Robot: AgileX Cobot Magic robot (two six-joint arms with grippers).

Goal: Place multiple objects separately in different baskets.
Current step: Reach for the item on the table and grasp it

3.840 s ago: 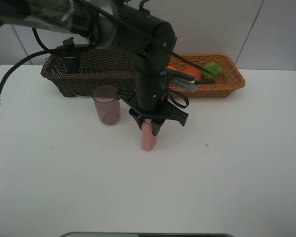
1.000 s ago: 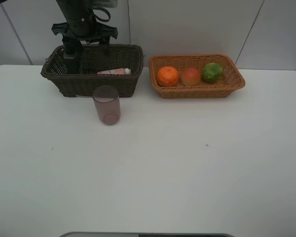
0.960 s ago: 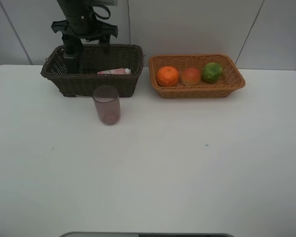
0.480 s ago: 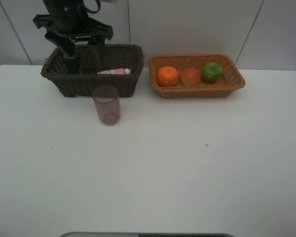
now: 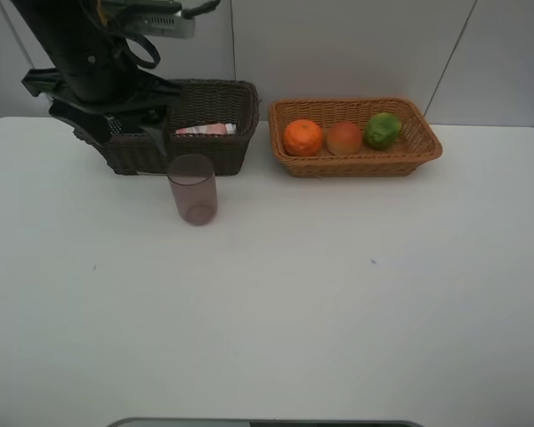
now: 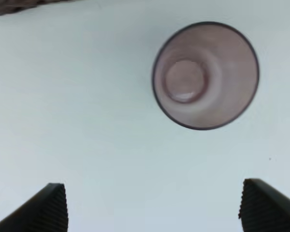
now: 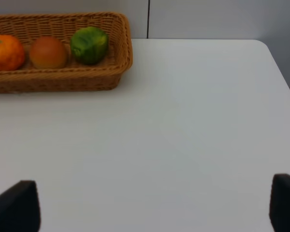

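Hovering over the white surface (image 5: 338,294), my left gripper (image 6: 154,205) hangs with its fingers (image 6: 46,208) spread wide and nothing between them. Seen from my left wrist, the translucent pinkish-purple cup (image 6: 205,75) stands upright with its mouth open to the camera, apart from both fingertips. From high up, that cup (image 5: 192,189) sits on the surface just in front of the dark brown basket (image 5: 209,151), and my left arm (image 5: 89,62) covers the basket's left end. The slim pink bottle (image 5: 202,130) lies on its side inside that dark basket; I cannot make out the pump bottle behind my arm.

My right gripper (image 7: 154,205) is also empty, its fingers (image 7: 14,205) held wide apart, with only bare surface between them. It does not show in the high view.

The light orange-brown basket (image 5: 423,151) stands to the right of the dark one, the two near each other but not touching. Inside it, in a row, lie the orange (image 5: 303,137), the red-orange round fruit (image 5: 343,138) and the green fruit (image 5: 383,130), each touching or almost touching its neighbour. My right wrist view shows the same basket (image 7: 121,53) with the same three fruits well away from my right fingers
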